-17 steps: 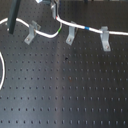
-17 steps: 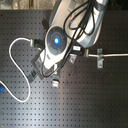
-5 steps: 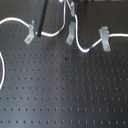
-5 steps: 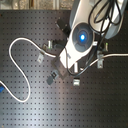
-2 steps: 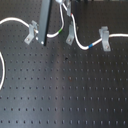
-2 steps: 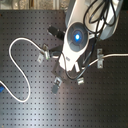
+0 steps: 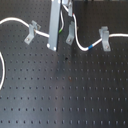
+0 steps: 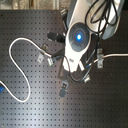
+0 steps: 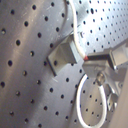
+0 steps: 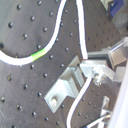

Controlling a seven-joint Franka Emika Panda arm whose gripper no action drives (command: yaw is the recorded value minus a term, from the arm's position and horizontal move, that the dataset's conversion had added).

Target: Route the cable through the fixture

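Cable [image 7: 82,46]: white, draped across upper frame between clips [image 7: 32,31]. Hand [image 10: 92,70]: pinched closed on cable beside middle clip [image 10: 65,87]. Advice: lower cord squarely into slot, keeping slack.

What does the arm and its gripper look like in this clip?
In the second exterior view the arm is a rounded white shell with a glowing blue ring light on a dark disc, and black cables looping off its upper side. In the first exterior view the gripper shows as long, flat, pale grey metal fingers. Both wrist views show grey metal parts with screws.
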